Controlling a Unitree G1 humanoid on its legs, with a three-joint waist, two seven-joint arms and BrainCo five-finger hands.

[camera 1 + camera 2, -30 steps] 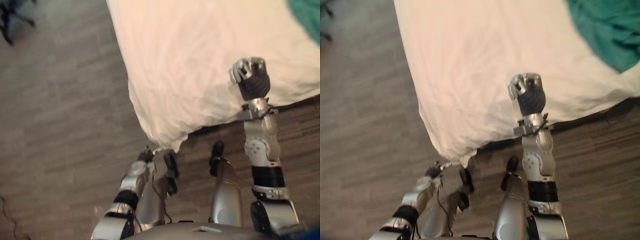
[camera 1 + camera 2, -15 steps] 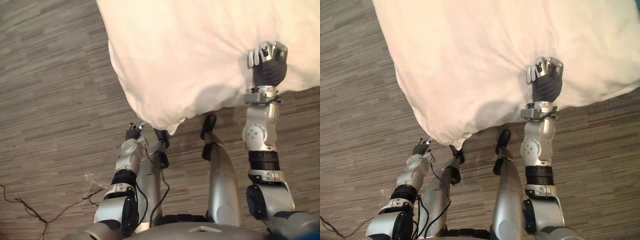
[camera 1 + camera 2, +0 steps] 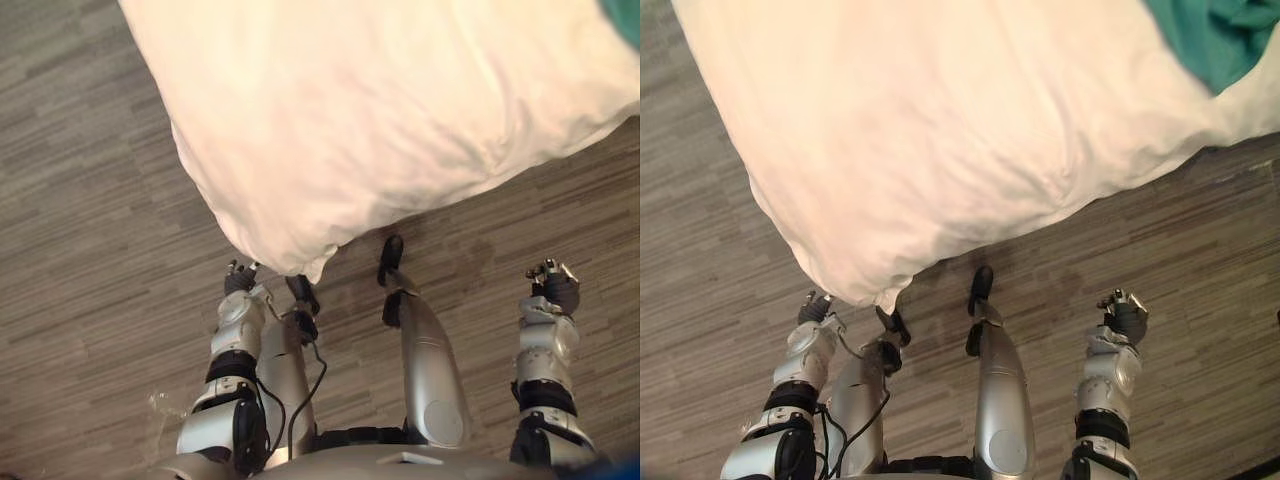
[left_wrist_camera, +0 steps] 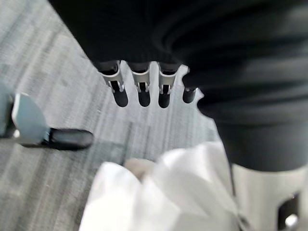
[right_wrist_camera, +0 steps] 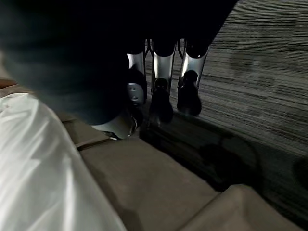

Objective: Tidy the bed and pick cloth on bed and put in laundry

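Bed (image 3: 560, 130) under a white duvet (image 3: 940, 130), one corner hanging toward the robot. Green cloth (image 3: 1212, 38): bunched at the bed's far right corner, well apart from both hands. Left hand (image 3: 239, 279): just beside the hanging corner, fingers straight and a little apart, empty. Right hand (image 3: 556, 289): low over the floor (image 3: 90, 250), fingers loosely relaxed, empty; half a second ago it pressed the duvet near the bed's edge. Step: smoothing apparently done; next, probably a move closer and a reach for the cloth.
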